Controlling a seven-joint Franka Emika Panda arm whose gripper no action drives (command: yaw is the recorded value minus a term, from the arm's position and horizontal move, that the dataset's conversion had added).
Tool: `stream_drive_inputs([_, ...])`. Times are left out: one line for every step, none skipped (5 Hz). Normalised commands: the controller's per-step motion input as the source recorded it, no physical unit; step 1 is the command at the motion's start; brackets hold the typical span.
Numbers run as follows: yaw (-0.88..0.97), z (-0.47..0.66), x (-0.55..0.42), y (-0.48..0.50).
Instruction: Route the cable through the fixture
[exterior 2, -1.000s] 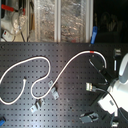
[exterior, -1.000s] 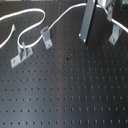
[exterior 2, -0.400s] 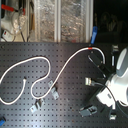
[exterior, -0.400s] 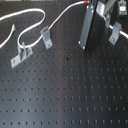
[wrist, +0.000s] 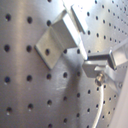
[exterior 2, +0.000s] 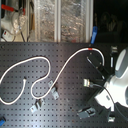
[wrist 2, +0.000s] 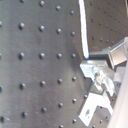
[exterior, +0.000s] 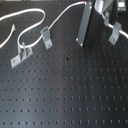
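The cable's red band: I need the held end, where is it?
In the second exterior view, the red band sits top centre-right on the cable, beside the arm.

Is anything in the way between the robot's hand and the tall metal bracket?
Nothing visible is. In the first wrist view, the fixture stands right up against the hand, which grips the cable.

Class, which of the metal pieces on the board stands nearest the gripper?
The fixture, the bracket beside the gripper in the first exterior view; the other two stand farther away.
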Motion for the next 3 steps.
stream_drive_inputs([0.0,0.0,-0.021,0.022])
stream_drive_inputs([-0.59,-0.01,-0.156,0.073])
stream_drive_inputs([-0.67,-0.06,-0.114,0.014])
